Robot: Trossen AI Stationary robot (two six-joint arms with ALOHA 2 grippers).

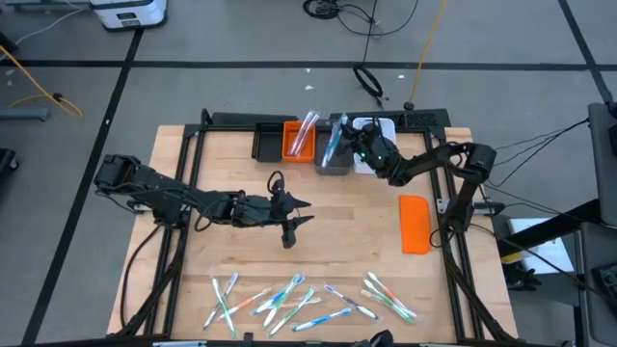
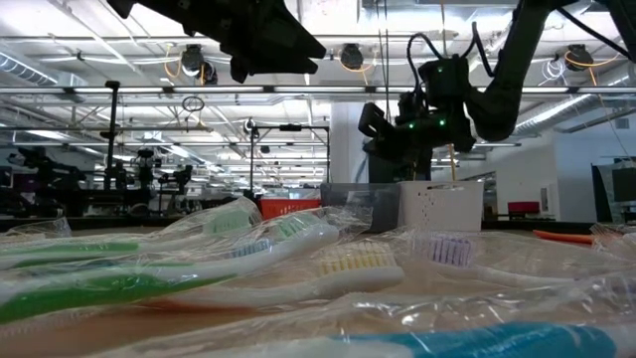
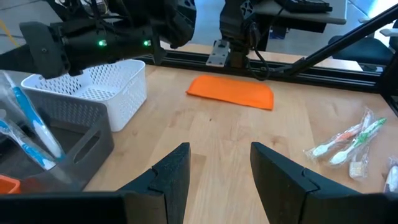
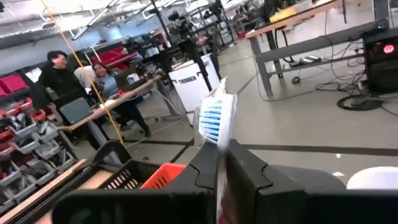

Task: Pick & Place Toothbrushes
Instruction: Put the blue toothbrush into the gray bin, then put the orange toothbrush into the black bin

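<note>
While the orange block (image 1: 415, 224) is lying flat on the table (image 1: 347, 241), we are taking it as our landmark and listing the rest from it.

Item one: we are seeing the right gripper (image 4: 221, 163) hanging over the bins well behind the block, its fingers pressed onto a wrapped toothbrush with a blue and white head (image 4: 216, 118), which is standing up between them.

Item two: we are noting the left gripper (image 1: 297, 214) hovering above bare wood to the left of the block, its fingers (image 3: 171, 174) spread apart and holding nothing.

Item three: we are counting a row of bins behind the block and to its left. The white basket (image 1: 378, 130) is sitting nearest; the grey bin (image 1: 334, 159), touching it, is holding blue-handled brushes (image 1: 333, 143); the orange bin (image 1: 297, 142) beyond is holding pale wrapped ones; a black bin (image 1: 267, 143) is ending the row.

Item four: we are recording the loose toothbrushes (image 1: 289, 299), in clear wrappers with green, blue, white and reddish handles, lying scattered along the table's front edge, in front of the block and to its left, well apart from it.

Item five: we are seeing people (image 4: 81, 84) standing at a bench in the room beyond the table.
</note>
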